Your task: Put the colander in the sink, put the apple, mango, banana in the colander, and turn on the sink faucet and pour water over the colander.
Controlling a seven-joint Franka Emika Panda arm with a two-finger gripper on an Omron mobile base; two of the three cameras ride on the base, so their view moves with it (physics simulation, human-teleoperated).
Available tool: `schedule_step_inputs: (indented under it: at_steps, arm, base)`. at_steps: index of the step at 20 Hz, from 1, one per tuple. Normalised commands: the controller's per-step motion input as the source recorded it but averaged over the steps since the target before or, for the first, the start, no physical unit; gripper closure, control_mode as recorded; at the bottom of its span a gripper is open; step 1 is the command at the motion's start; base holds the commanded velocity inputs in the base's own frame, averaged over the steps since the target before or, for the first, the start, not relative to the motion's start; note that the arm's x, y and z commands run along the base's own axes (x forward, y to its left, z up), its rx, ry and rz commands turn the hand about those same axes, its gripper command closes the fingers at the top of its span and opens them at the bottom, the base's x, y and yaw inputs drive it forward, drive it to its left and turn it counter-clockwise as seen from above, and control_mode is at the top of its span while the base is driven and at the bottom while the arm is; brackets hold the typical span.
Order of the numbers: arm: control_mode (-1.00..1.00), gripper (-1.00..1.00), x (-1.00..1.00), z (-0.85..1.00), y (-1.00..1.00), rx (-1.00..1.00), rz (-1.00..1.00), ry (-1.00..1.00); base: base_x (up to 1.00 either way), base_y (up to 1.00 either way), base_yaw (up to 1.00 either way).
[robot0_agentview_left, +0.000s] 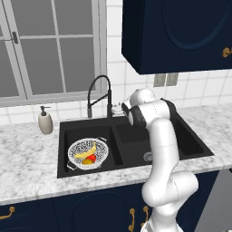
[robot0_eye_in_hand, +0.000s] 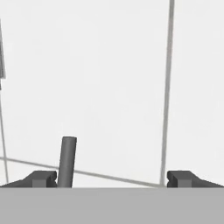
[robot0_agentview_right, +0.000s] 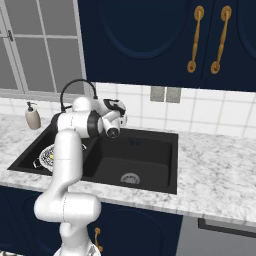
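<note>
Gripper: two-finger gripper [robot0_eye_in_hand: 112,178] spread wide and empty; its dark fingertips [robot0_eye_in_hand: 43,178] sit at 7 and 5 o'clock in the hand view, facing the white tiled wall.

Lever: slim dark grey cylindrical bar [robot0_eye_in_hand: 68,161] rises just inside the left tip, at about 7 o'clock in the hand view; judged to be the faucet's side lever, between the jaws but not pinched.

Hand position: in the left base view the white hand sits just at 3 o'clock of the faucet stem, behind the basin divider.

Faucet: tall slim black gooseneck sink faucet [robot0_agentview_left: 100,93] stands at the sink's back rim, spout arching toward 9 o'clock over the left basin; no water visible.

Sink: black rectangular double-basin sink [robot0_agentview_left: 190,149] set in a grey marbled counter [robot0_agentview_left: 27,154].

Colander: round white perforated colander [robot0_agentview_left: 77,148] rests in the left basin, at 7 o'clock of the faucet.

Fruit: long curved yellow banana [robot0_agentview_left: 87,151] and small round red apple [robot0_agentview_left: 91,158] lie inside it; an orange-yellow bit beside them may be the mango, too small to confirm.

Handling: lever looks rigid, thin and smooth, probably slippery; nudging near its free end should give most leverage, and a sideways push may serve better than a pinch.

Beyond: beige soap pump bottle [robot0_agentview_left: 45,121] at 9 o'clock of the sink.
</note>
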Motion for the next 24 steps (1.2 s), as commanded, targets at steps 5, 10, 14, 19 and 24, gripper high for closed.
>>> schedule_step_inputs:
  at_steps: [5,10,14,19,24]
  arm:
    - [-1.00,-1.00,0.29,-0.10,0.16,0.00,-0.02,0.00]
    - [-1.00,-1.00,0.32,-0.01,0.19,0.00,-0.07,0.00]
    - [-1.00,-1.00,0.32,0.00,0.20,0.00,-0.11,0.00]
    - [-1.00,1.00,0.36,0.00,0.05,0.00,-0.09,0.00]
    - [-1.00,1.00,0.28,0.00,-0.14,0.00,-0.09,0.00]
  base:
    - [0.00,0.00,0.00]
    - [0.00,0.00,0.00]
    - [0.00,0.00,0.00]
    - [0.00,0.00,0.00]
    - [0.00,0.00,0.00]
